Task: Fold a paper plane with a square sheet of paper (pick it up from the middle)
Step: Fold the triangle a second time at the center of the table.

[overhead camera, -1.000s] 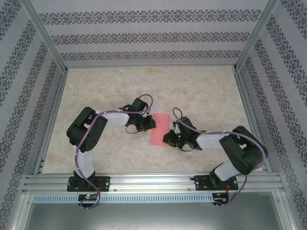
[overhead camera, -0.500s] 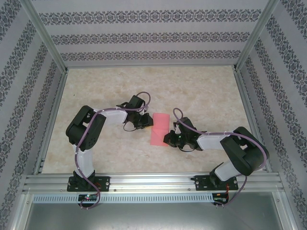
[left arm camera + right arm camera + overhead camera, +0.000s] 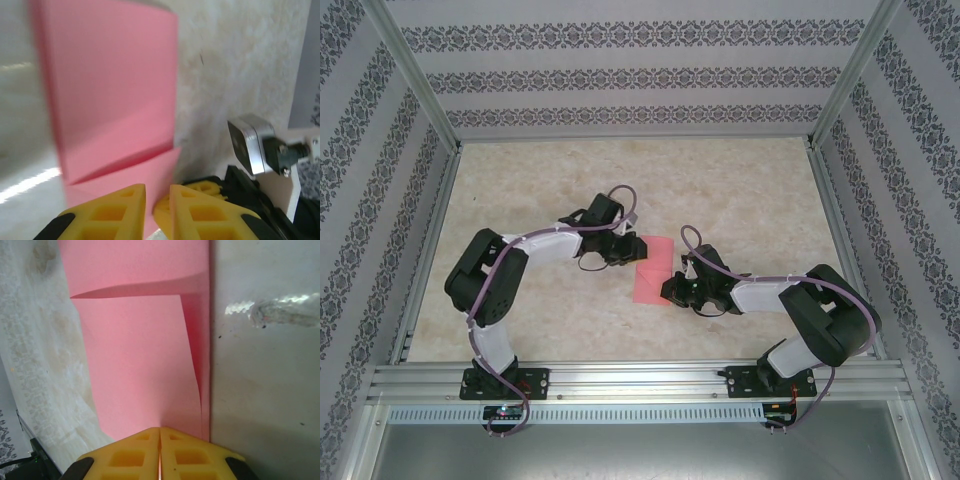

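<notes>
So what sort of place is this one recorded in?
Probably a lab test cell, not a home: aluminium frame, patterned wall panels on three sides, marble-look tabletop.

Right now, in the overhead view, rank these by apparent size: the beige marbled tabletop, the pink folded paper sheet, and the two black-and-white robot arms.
Largest: beige marbled tabletop.
Next: left black-and-white robot arm and right black-and-white robot arm, too alike to rank.
Smallest: pink folded paper sheet.
</notes>
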`<action>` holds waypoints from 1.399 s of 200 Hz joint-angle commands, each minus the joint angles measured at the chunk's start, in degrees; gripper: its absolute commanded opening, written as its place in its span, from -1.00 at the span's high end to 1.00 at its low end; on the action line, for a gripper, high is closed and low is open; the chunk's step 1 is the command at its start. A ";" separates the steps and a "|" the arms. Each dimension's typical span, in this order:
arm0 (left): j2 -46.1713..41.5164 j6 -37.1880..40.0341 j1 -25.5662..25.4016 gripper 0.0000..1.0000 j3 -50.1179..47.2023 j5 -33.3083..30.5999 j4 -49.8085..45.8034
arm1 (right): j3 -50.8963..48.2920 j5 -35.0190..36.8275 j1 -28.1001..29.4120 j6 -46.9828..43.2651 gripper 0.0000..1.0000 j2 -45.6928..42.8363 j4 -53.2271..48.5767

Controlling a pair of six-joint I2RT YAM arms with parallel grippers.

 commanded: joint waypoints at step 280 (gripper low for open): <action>8.52 0.86 -3.57 0.61 0.15 -3.74 -0.93 | 5.74 0.97 1.69 2.06 0.79 7.88 1.64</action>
